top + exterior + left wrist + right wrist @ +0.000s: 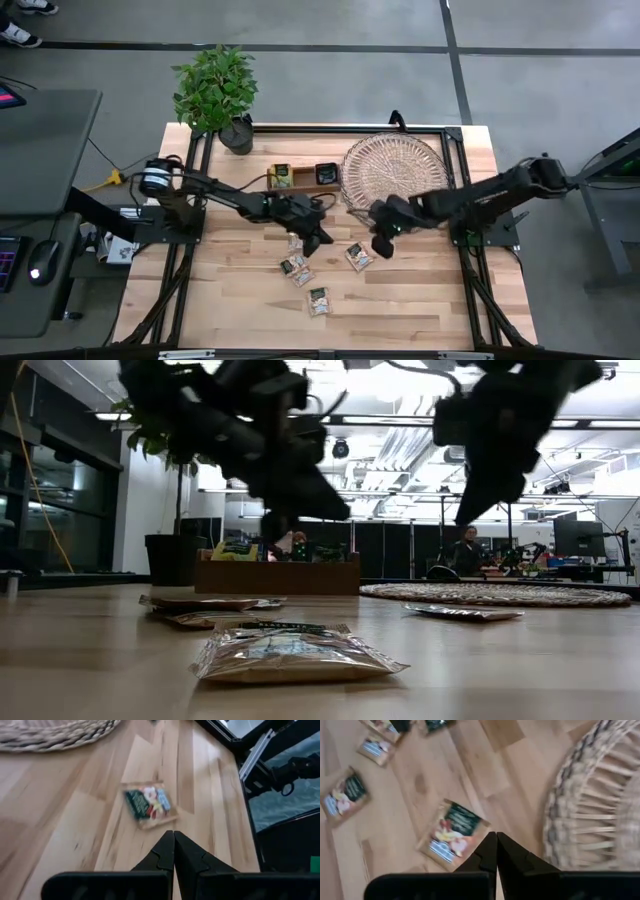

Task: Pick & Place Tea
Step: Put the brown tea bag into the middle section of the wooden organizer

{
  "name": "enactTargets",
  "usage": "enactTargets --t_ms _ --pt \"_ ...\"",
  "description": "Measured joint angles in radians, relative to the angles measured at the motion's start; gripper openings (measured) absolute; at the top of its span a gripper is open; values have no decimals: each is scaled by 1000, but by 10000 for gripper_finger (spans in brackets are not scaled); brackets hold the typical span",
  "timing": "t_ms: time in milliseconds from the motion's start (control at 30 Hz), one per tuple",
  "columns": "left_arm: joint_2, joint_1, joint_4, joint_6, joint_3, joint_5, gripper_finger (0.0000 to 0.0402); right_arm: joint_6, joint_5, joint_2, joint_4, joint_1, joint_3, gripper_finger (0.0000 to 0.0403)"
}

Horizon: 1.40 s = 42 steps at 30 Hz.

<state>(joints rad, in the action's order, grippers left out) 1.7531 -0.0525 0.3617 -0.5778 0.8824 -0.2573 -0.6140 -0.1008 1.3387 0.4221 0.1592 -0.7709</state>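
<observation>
Several beige tea sachets lie flat on the wooden table: one (357,256) between the grippers, a pair (297,270) and one more (319,300) nearer the near edge. The sachet between the grippers also shows ahead of the left fingers (147,805) and beside the right fingers (454,834). My left gripper (320,238) (174,836) is shut on nothing, above the table to that sachet's left. My right gripper (383,247) (496,838) is also shut on nothing, just to its right, near the wicker tray (395,170). In the low view both grippers hang clear of the tabletop.
A narrow wooden box (300,178) at the far side holds a yellow-green sachet (282,177) and a dark one (326,174). A potted plant (220,95) stands at the far left corner. Bare wood lies toward the near edge (400,310).
</observation>
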Motion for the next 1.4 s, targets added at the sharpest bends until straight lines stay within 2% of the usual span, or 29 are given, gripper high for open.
enactTargets --t_ms 200,367,500,733,1000,1200,1400 --pt "103 0 -94 -2 139 -19 1 -128 -115 3 -220 141 108 0" --pt "170 0 -157 -3 246 -50 1 -146 -180 3 -243 218 135 0" --pt "220 0 -185 -3 297 -47 1 -150 -182 4 -271 268 163 0" --pt "217 1 -270 -27 316 9 1 -165 -199 73 -360 343 198 0" --pt "217 1 -275 -64 315 9 1 -160 -239 201 -509 375 197 0" --pt "217 5 -283 -56 315 26 1 -251 -297 208 -513 374 196 0" --pt "236 22 -264 -55 316 -4 1 -289 -323 208 -515 374 196 0"
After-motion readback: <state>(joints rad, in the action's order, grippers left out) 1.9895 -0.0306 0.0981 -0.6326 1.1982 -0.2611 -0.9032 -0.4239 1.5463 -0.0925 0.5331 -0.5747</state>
